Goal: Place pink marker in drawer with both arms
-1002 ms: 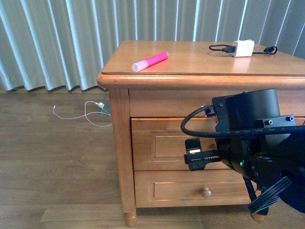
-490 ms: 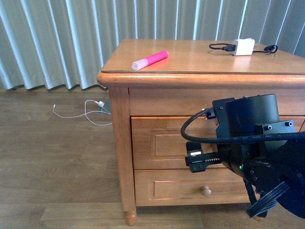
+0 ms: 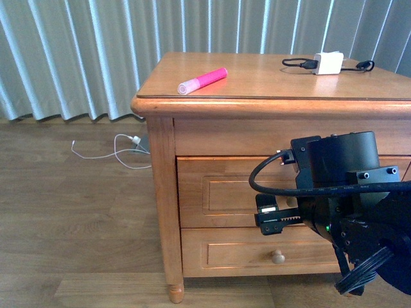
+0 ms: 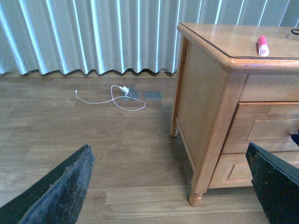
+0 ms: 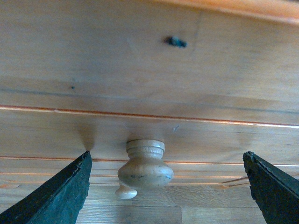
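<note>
**Marker [image 3: 202, 81] on nightstand [image 3: 164, 192], right gripper [image 3: 277, 217] open at knob [image 5: 145, 163]**

The left gripper [image 4: 168, 149] hung spread wide above the floor [image 4: 93, 130], beside the nightstand. The marker lay on the top's left front, cap towards the edge. Below, the drawer [image 3: 218, 192] was closed, and the right gripper stood spread either side of its knob, not touching

A bulky matte-black right arm [image 3: 347, 205] with a large round joint housing is being shown in the front view. Small screws [image 3: 364, 174] are being displayed on its casing, and a tiny green light [image 3: 328, 226] is being seen below them. A thick black cable [image 3: 264, 190] is being seen looping across it. Dark, scuffed, wedge-shaped fingers [image 4: 60, 186] are being shown in both wrist views.
</note>
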